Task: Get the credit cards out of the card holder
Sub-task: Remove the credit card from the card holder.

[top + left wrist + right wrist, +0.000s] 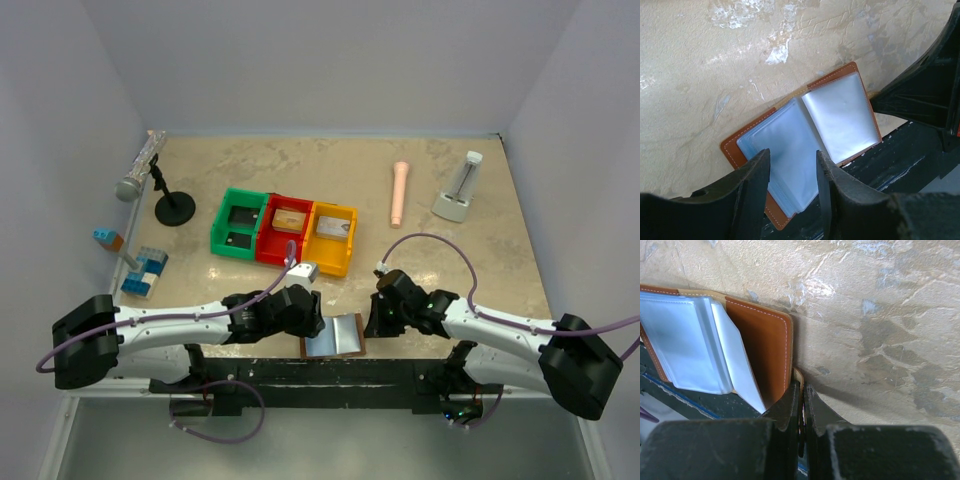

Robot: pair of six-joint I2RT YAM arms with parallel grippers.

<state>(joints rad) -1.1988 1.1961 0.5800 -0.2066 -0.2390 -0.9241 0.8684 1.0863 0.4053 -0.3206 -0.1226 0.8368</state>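
Brown card holder [835,115] is lying open at the surface [450,270] edge; we're seeing left pincer [792,159] hovering apart over it, right pincer [801,388] clamping its right cover.

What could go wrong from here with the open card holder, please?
The card holder overhangs the near edge of the table, so a tug might drag it off. The right gripper pinches only its cover's corner, which may slip. The open left gripper might catch a clear sleeve, not a card.
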